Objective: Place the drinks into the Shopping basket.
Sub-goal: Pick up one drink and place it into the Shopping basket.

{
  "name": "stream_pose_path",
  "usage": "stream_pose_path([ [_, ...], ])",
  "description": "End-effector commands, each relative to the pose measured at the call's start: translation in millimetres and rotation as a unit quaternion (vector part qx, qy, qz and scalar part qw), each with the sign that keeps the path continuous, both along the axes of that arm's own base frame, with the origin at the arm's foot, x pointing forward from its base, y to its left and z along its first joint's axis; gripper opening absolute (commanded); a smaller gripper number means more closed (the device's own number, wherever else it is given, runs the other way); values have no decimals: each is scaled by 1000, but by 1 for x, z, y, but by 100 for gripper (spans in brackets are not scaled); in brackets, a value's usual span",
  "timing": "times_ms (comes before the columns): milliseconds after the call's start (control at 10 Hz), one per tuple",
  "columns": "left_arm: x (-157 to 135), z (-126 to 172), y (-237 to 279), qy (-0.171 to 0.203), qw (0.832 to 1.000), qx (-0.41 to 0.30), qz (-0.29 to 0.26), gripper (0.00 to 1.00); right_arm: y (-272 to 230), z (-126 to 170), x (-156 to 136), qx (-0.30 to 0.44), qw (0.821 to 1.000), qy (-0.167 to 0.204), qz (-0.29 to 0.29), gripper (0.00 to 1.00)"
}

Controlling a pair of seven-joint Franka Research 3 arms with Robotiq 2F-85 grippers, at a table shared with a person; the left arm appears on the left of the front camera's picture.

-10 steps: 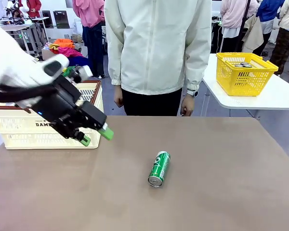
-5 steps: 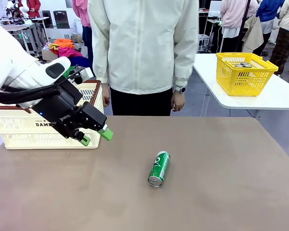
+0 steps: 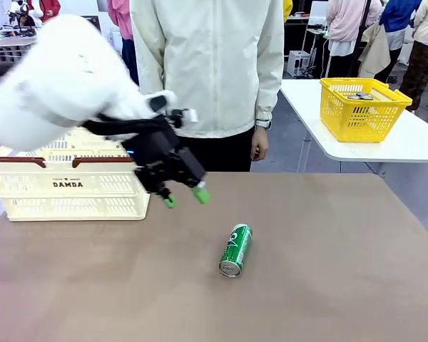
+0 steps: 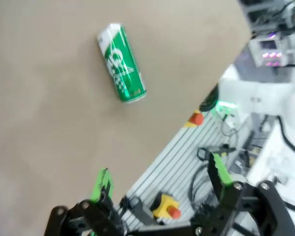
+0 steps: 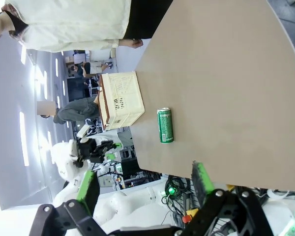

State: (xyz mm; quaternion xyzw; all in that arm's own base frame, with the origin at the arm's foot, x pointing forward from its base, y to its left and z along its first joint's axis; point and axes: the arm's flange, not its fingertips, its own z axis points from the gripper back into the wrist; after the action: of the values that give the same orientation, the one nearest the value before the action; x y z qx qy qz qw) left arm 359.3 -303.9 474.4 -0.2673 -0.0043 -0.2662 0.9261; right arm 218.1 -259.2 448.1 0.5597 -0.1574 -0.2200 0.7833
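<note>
On brown tabletop (image 3: 342,249), well apart from DAMDA Shopping basket (image 3: 71,187): green can (image 3: 235,249), lying flat, long axis near-to-far, silver top robotward. Hovering just beyond-left of it, nearer arm: left gripper (image 3: 185,198), jaws wide, empty.

A large shared robotics lab. Beyond the fingers of the left gripper (image 3: 185,198), a person (image 3: 207,64) stands at a brown table (image 3: 328,271), and well off to the fingers' right a white table (image 3: 414,146) holds a yellow mesh basket (image 3: 362,107), with more people (image 3: 346,28) behind. Between the fingers in the left wrist view, an aluminium frame (image 4: 172,162) carries a stop button (image 4: 168,209) and cables (image 4: 206,182).
</note>
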Motion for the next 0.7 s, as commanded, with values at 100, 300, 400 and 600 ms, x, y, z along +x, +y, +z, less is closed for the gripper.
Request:
stream_pose_path([
  [100,14,-30,-53,9,998,52,45,100,-2,3,-2,-4,1000,-5,6,100],
  [300,1,-69,-84,3,995,82,60,100,-2,3,-2,-4,1000,-5,6,100],
  [400,-4,-84,-98,-15,993,99,57,100,-2,3,-2,-4,1000,-5,6,100],
  [600,0,-110,-120,-39,990,130,46,100,-2,3,-2,-4,1000,-5,6,100],
])
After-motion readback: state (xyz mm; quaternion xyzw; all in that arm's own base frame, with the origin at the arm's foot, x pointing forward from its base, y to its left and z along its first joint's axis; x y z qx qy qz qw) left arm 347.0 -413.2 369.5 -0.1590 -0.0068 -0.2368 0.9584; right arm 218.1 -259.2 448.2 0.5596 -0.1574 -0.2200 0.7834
